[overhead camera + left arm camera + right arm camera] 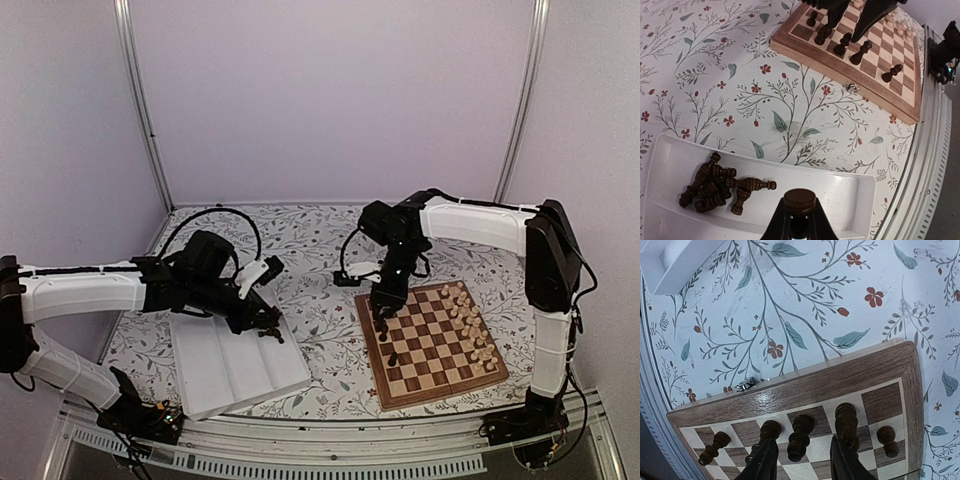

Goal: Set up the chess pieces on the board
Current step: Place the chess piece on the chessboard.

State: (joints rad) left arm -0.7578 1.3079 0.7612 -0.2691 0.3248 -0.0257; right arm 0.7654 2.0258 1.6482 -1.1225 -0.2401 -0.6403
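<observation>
The right pincer point(802, 445) stands spread astride a turned dark chessman point(800, 432) near the board's point(810, 390) glossy wooden border, with the floral worktop point(790, 300) open beyond that edge. The left pincer point(800, 215) pinches a round-topped dark piece point(800, 199) above the white tray point(860, 192) — more dark pieces point(715, 187) lie heaped in its trough.

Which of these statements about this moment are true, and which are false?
1. The left end effector grips a dark piece above the white tray. True.
2. More dark pieces lie heaped in that tray. True.
3. The cream pieces lie in the tray. False: they stand on the board, along its side away from the tray.
4. The right end effector hangs over the tray. False: it is over the board's tray-side rows, jaws apart around a standing dark chessman.
</observation>
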